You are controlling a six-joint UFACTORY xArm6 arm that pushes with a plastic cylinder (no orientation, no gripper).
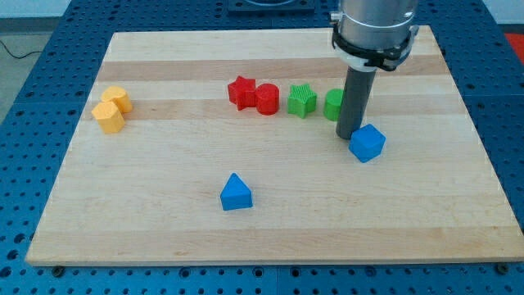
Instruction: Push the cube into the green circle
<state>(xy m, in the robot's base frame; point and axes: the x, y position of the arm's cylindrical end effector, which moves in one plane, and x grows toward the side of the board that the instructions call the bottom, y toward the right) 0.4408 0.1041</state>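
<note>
A blue cube point(368, 142) sits right of the board's middle. A green circle block point(332, 104) lies just above and left of it, partly hidden behind the rod. My tip point(348, 135) rests on the board at the cube's upper left edge, touching or nearly touching it, and just below the green circle.
A green star point(301, 100), a red cylinder point(267, 99) and a red star point(241, 91) line up left of the green circle. Two yellow blocks point(111, 109) lie at the left. A blue triangle point(236, 192) sits near the bottom middle. The wooden board point(164, 229) rests on a blue pegboard table.
</note>
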